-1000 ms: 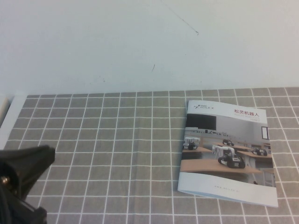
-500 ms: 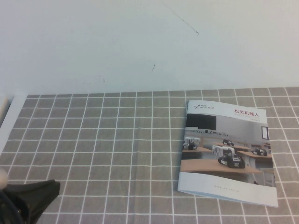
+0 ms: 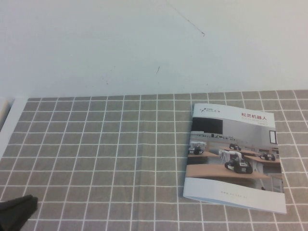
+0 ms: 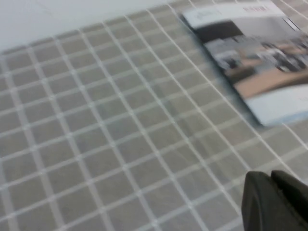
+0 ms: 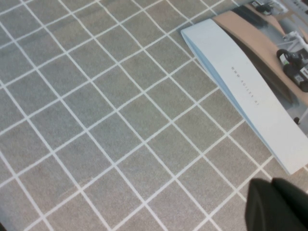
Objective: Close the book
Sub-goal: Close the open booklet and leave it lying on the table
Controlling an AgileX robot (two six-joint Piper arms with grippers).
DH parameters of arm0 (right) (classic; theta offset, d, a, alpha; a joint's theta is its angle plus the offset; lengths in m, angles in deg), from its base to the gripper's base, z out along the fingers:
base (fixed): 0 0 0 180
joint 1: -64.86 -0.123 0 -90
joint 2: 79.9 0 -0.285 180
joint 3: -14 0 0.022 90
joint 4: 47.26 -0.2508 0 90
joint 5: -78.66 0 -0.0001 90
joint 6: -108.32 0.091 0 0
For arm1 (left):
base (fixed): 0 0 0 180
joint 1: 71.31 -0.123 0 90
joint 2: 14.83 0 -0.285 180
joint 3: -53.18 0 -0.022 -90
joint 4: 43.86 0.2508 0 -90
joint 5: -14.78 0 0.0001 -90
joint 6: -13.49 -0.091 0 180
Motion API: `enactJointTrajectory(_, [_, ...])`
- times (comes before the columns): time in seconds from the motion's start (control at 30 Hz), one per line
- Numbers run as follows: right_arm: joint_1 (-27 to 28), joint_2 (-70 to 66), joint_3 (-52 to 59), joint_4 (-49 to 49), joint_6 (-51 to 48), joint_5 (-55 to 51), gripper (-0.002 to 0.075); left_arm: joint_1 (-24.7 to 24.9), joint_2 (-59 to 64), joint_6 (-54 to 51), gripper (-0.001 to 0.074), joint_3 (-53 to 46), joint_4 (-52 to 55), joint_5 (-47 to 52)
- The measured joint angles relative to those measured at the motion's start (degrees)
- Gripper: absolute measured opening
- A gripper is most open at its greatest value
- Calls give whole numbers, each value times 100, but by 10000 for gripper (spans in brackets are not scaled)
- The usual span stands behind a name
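Note:
The book lies shut and flat on the right half of the grey checked cloth, front cover up, showing a photo of robots on desks. The same book shows in the left wrist view, well away from my left gripper, whose fingers sit together with nothing between them. In the high view only the dark tip of the left gripper shows, at the near left corner. My right gripper hovers over bare cloth just off the book's near edge, fingers together and empty.
A white wall rises beyond the cloth's far edge. A pale object pokes in at the left edge. A crease runs down the cloth's middle.
The left arm has drawn back towards the near left corner and mostly left the high view. The book has not moved.

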Motion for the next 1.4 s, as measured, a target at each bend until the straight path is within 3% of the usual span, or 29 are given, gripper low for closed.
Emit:
enactJointTrajectory(0.23, [0,0,0,-21,-3,0,-3,-1358,-1256,-70,-1,-815,363,-806])
enactJointTrajectory(0.47, [0,0,0,-42,-3,0,-3,-2375,-1960,-356,-1,-2623,364,-2030])
enactJointTrajectory(0.67, [0,0,0,-82,-3,0,-3,-2542,-2625,-367,-1,-2783,339,-1142])
enactJointTrajectory(1.1, [0,9,2,-203,-12,0,-3,-2542,-2642,-464,-1,-2775,328,-1095])
enactJointTrajectory(1.4, [0,9,2,-203,-12,0,-3,-2542,-2642,271,-1,-2762,718,-1041])
